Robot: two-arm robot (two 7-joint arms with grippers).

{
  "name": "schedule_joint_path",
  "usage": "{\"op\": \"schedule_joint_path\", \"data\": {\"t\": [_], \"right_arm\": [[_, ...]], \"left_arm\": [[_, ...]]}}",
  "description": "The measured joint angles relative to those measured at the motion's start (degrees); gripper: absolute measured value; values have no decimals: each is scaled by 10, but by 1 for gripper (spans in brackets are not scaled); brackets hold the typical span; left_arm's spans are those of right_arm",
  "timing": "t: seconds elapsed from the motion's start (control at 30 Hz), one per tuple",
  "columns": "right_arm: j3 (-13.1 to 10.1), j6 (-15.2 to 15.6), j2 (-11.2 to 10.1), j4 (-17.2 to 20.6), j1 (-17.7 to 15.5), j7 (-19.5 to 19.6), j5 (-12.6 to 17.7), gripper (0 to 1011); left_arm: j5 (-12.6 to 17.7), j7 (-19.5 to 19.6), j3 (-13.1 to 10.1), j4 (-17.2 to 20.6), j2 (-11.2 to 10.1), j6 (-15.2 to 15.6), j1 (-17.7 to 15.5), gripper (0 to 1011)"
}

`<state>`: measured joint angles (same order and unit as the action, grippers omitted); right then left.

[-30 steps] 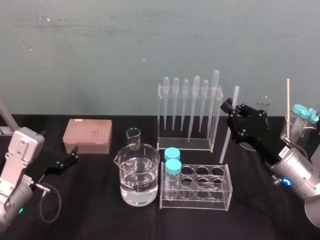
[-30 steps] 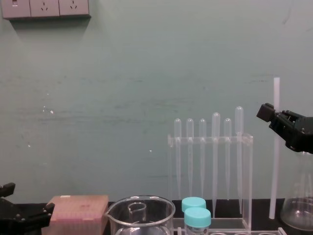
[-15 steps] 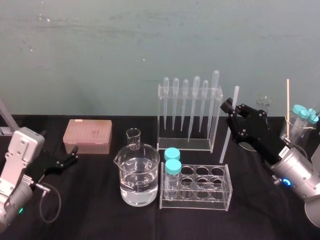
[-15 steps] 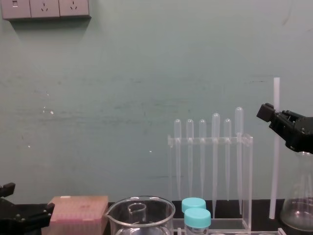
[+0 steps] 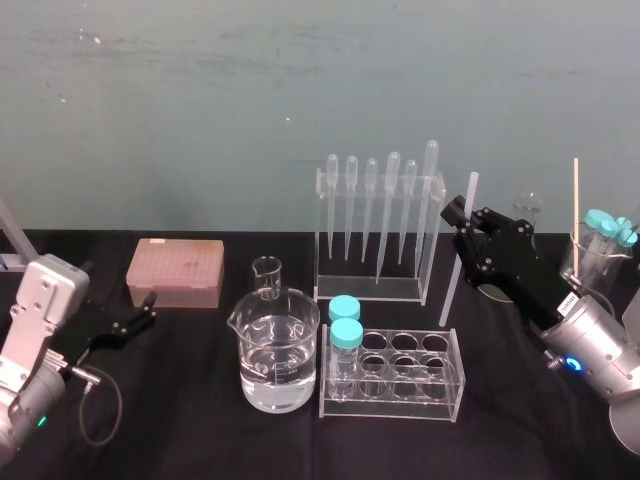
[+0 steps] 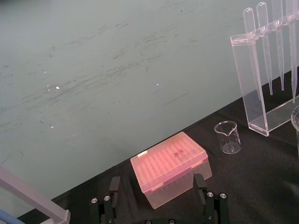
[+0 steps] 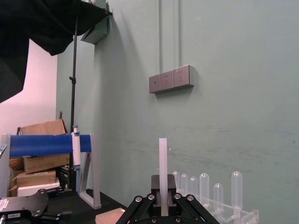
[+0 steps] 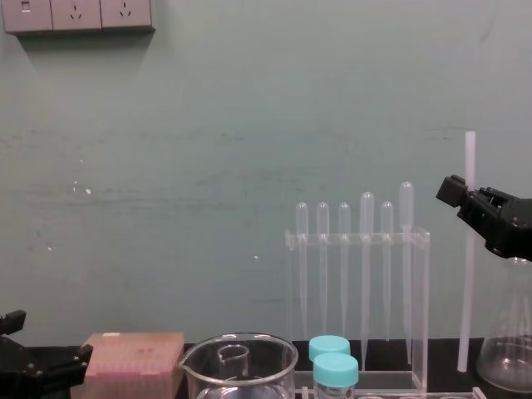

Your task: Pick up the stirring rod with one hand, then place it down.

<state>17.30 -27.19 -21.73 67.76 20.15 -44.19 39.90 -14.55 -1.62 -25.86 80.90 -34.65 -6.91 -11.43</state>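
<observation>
The stirring rod is a thin translucent-white stick held nearly upright just right of the pipette rack, its lower end a little above the black table. My right gripper is shut on its upper part. The chest view has the stirring rod standing taller than the racked pipettes, with the right gripper clamped across it. From the right wrist, the stirring rod rises straight out between the closed fingers of the right gripper. My left gripper rests open at the far left, in front of the pink box; its fingers stand wide apart.
A clear pipette rack stands mid-table behind a test-tube rack with two teal-capped tubes. A beaker of water, a small beaker and a pink tip box lie to the left. Glassware crowds the right edge.
</observation>
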Motion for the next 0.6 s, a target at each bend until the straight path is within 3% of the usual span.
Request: {"op": "schedule_joint_path", "data": {"t": [0.23,0.6], "right_arm": [[-1,0,0,0,0,-2,0,66],[-9,26,-9,20,-12,-45,18,66]], "left_arm": [[0,0,0,0,0,0,0,1000],[0,0,0,0,0,0,0,1000]]}}
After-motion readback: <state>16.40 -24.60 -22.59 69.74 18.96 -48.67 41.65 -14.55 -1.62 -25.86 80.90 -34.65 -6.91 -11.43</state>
